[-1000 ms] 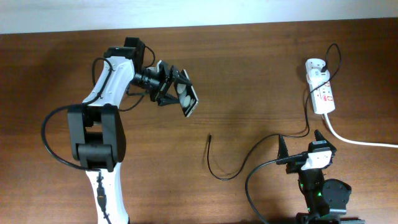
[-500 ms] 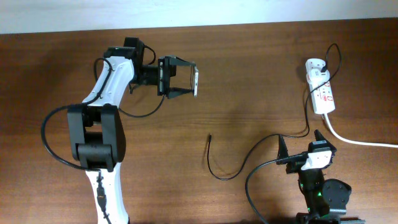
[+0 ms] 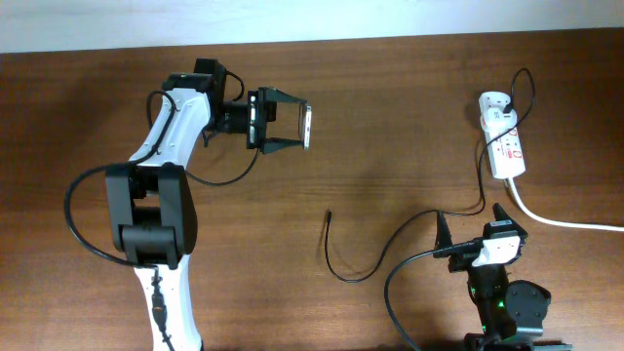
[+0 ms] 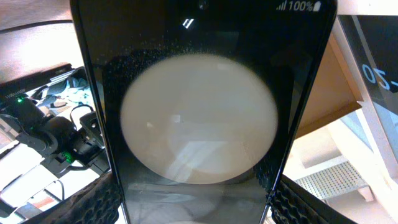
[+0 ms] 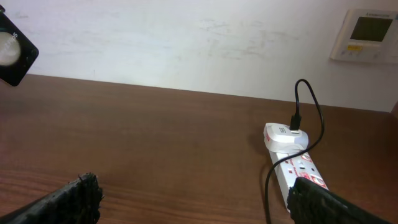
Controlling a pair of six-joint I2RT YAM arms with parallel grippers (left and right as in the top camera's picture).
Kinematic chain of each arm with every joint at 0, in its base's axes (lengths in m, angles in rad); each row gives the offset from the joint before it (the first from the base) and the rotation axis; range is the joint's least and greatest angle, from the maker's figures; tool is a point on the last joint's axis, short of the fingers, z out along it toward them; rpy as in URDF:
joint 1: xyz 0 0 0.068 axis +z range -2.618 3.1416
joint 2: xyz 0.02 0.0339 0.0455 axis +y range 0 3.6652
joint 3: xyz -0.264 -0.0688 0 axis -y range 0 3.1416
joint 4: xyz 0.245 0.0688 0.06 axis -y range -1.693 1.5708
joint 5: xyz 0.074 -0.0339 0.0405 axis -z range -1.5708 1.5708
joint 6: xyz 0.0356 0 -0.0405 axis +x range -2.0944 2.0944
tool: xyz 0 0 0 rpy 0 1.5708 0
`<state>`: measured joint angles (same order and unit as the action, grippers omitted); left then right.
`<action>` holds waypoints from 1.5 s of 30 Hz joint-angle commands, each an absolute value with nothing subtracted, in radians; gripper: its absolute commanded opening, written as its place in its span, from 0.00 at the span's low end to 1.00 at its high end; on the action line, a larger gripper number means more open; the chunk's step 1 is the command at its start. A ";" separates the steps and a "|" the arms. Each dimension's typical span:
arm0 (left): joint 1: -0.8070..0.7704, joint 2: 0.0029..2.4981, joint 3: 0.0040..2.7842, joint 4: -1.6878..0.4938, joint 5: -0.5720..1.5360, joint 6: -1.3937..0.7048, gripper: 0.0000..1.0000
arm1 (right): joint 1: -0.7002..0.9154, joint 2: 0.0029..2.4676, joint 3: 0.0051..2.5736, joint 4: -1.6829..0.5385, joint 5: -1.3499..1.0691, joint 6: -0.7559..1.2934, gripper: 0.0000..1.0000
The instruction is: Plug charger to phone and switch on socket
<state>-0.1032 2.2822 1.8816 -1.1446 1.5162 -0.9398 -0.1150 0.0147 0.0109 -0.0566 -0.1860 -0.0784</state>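
My left gripper (image 3: 292, 122) is shut on the phone (image 3: 307, 124) and holds it on edge above the table at the upper left. In the left wrist view the phone (image 4: 199, 112) fills the frame, a black slab with a large white round patch, clamped between both fingers. The charger cable (image 3: 336, 253) lies in a loop on the table, its plug tip (image 3: 329, 214) free, and runs up to the white adapter (image 3: 494, 105) in the socket (image 3: 507, 146). My right gripper (image 3: 473, 226) is open and empty near the front edge. The right wrist view shows the socket (image 5: 297, 171) and adapter (image 5: 285, 135).
The socket's thick white cord (image 3: 565, 222) runs off to the right edge. Thicker black robot cables (image 3: 400, 292) curl by the right arm's base. A pale wall (image 5: 186, 43) stands behind the table's far edge.
My left gripper turned the phone from a tilted, face-showing pose to on edge one second ago. Since half a second ago nothing has moved. The right arm is still.
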 commanded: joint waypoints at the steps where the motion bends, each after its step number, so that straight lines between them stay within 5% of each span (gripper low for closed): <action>1: -0.096 2.287 1.909 -1.146 1.574 -0.941 0.00 | -0.105 0.007 0.006 -0.061 -0.206 -0.074 0.99; 31: -0.098 2.287 1.909 -1.145 1.548 -0.921 0.00 | -0.105 0.007 0.006 -0.061 -0.206 -0.074 0.99; 41: -0.109 2.287 1.909 -1.043 1.435 -0.571 0.00 | -0.105 0.007 0.006 -0.045 -0.192 -0.071 0.99; 45: -0.109 2.287 1.909 -0.828 1.433 -0.555 0.00 | -0.105 0.007 0.025 0.165 -0.217 0.073 0.99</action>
